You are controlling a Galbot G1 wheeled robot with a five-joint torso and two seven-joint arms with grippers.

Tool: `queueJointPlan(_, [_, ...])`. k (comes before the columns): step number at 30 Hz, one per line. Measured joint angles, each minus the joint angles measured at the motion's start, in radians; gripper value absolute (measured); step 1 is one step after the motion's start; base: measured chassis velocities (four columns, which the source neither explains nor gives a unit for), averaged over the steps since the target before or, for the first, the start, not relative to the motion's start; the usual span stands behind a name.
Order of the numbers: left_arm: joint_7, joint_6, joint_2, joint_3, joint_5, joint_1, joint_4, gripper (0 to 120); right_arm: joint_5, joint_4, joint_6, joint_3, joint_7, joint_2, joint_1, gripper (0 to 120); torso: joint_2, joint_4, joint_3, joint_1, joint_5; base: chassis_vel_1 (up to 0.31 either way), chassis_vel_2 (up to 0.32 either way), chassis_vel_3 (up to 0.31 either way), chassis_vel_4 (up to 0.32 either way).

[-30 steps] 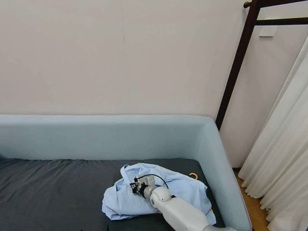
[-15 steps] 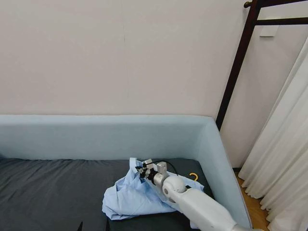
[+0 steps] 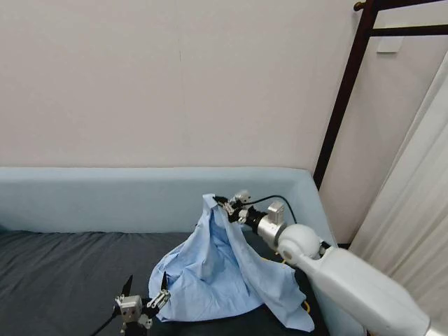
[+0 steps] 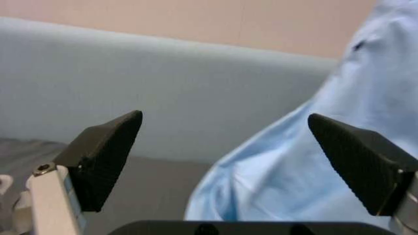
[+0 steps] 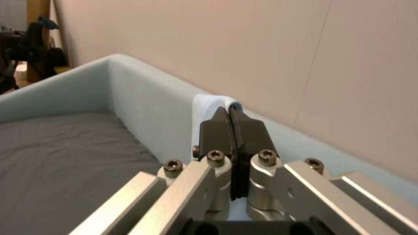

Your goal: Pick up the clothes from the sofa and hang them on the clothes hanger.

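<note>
A light blue shirt (image 3: 213, 269) hangs like a tent above the dark sofa seat (image 3: 63, 276), its lower hem still resting on the cushion. My right gripper (image 3: 222, 205) is shut on the shirt's top edge, lifting it in front of the sofa backrest; in the right wrist view the fingertips (image 5: 230, 122) pinch a fold of the blue cloth (image 5: 212, 102). My left gripper (image 3: 145, 292) is open low at the front, just left of the shirt's hem. Between its fingers (image 4: 104, 152) the shirt (image 4: 313, 166) shows off to one side. An orange hanger hook (image 3: 305, 306) peeks out beside the cloth.
The pale blue sofa backrest (image 3: 105, 196) and right armrest (image 3: 315, 217) enclose the seat. A dark wooden clothes rack (image 3: 350, 84) stands at the back right by the wall. White curtains (image 3: 413, 210) hang at the far right.
My right gripper has risen and moved back-right with the shirt, pulling it from a crumpled heap into a tall peak. My left gripper has come up into sight at the front.
</note>
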Motion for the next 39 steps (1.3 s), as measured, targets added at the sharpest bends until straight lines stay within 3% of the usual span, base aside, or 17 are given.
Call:
queueJointPlan(2, [0.002, 0.005, 0.020, -0.001, -0.018, -0.014, 0.000, 100, 0.005, 0.008, 0.002, 0.001, -0.005, -0.013, 0.007, 0, 0.000, 0.0000, 0.000, 0.000, 0.0000, 0.000, 0.000, 0.000, 0.000])
queueJointPlan(7, [0.069, 0.035, 0.208, 0.009, -0.206, -0.167, 0.035, 100, 0.030, 0.049, 0.024, 0.024, -0.045, -0.100, 0.013, 0, 0.000, -0.0006, 0.000, 0.000, -0.0001, 0.000, 0.000, 0.000, 0.000])
queueJointPlan(9, [0.093, 0.039, 0.236, 0.010, -0.235, -0.185, 0.046, 100, 0.035, 0.050, 0.029, 0.028, -0.053, -0.108, 0.011, 0, 0.000, -0.0009, 0.000, 0.000, 0.0000, 0.000, 0.000, 0.000, 0.000])
queueJointPlan(12, [0.272, 0.034, 0.341, 0.011, -0.357, -0.228, 0.108, 100, 0.055, 0.032, 0.051, 0.016, -0.084, -0.094, 0.038, 0, 0.000, -0.0007, 0.000, 0.000, -0.0001, 0.000, 0.000, 0.000, 0.000])
queueJointPlan(13, [0.272, 0.034, 0.341, 0.011, -0.357, -0.228, 0.108, 100, 0.055, 0.032, 0.051, 0.016, -0.084, -0.094, 0.038, 0, 0.000, -0.0007, 0.000, 0.000, -0.0001, 0.000, 0.000, 0.000, 0.000])
queueJointPlan(16, [0.433, -0.026, 0.426, 0.030, -0.391, -0.286, 0.244, 100, 0.057, 0.010, 0.062, -0.012, -0.100, -0.057, 0.071, 0, 0.000, 0.0007, 0.000, 0.000, -0.0002, 0.000, 0.000, 0.000, 0.000])
queueJointPlan(17, [0.433, -0.026, 0.426, 0.030, -0.391, -0.286, 0.244, 100, 0.057, 0.010, 0.062, -0.012, -0.100, -0.057, 0.071, 0, 0.000, 0.0007, 0.000, 0.000, -0.0002, 0.000, 0.000, 0.000, 0.000])
queueJointPlan(18, [0.468, -0.043, 0.446, 0.045, -0.405, -0.314, 0.278, 100, 0.057, 0.008, 0.063, -0.015, -0.103, -0.049, 0.076, 0, 0.000, 0.0012, 0.000, 0.000, -0.0004, 0.000, 0.000, 0.000, 0.000])
queueJointPlan(21, [0.614, -0.076, 0.494, 0.145, -0.489, -0.464, 0.381, 100, 0.068, 0.025, 0.064, -0.003, -0.106, -0.057, 0.063, 0, 0.000, 0.0001, 0.000, 0.000, 0.0001, 0.000, 0.000, 0.000, 0.000])
queueJointPlan(22, [0.614, -0.076, 0.494, 0.145, -0.489, -0.464, 0.381, 100, 0.068, 0.025, 0.064, -0.003, -0.106, -0.057, 0.063, 0, 0.000, 0.0001, 0.000, 0.000, 0.0001, 0.000, 0.000, 0.000, 0.000])
queueJointPlan(25, [0.793, -0.081, 0.504, 0.282, -0.579, -0.631, 0.493, 100, 0.087, 0.063, 0.064, 0.021, -0.109, -0.092, 0.038, 0, 0.000, -0.0012, 0.000, 0.000, 0.0001, 0.000, 0.000, 0.000, 0.000])
queueJointPlan(26, [0.793, -0.081, 0.504, 0.282, -0.579, -0.631, 0.493, 100, 0.087, 0.063, 0.064, 0.021, -0.109, -0.092, 0.038, 0, 0.000, -0.0012, 0.000, 0.000, 0.0001, 0.000, 0.000, 0.000, 0.000])
queueJointPlan(30, [1.034, -0.064, 0.450, 0.425, -0.581, -0.844, 0.702, 100, 0.114, 0.118, 0.064, 0.046, -0.122, -0.144, 0.022, 0, 0.000, -0.0001, 0.000, 0.000, 0.0000, 0.000, 0.000, 0.000, 0.000])
queueJointPlan(32, [1.064, -0.062, 0.436, 0.448, -0.571, -0.880, 0.742, 100, 0.117, 0.126, 0.064, 0.050, -0.125, -0.151, 0.020, 0, 0.000, -0.0003, 0.000, 0.000, 0.0001, 0.000, 0.000, 0.000, 0.000])
queueJointPlan(39, [1.222, -0.052, 0.314, 0.636, -0.537, -1.123, 1.024, 99, 0.136, 0.178, 0.059, 0.089, -0.131, -0.193, -0.009, 0, 0.000, -0.0006, 0.000, 0.000, 0.0002, 0.000, 0.000, 0.000, 0.000])
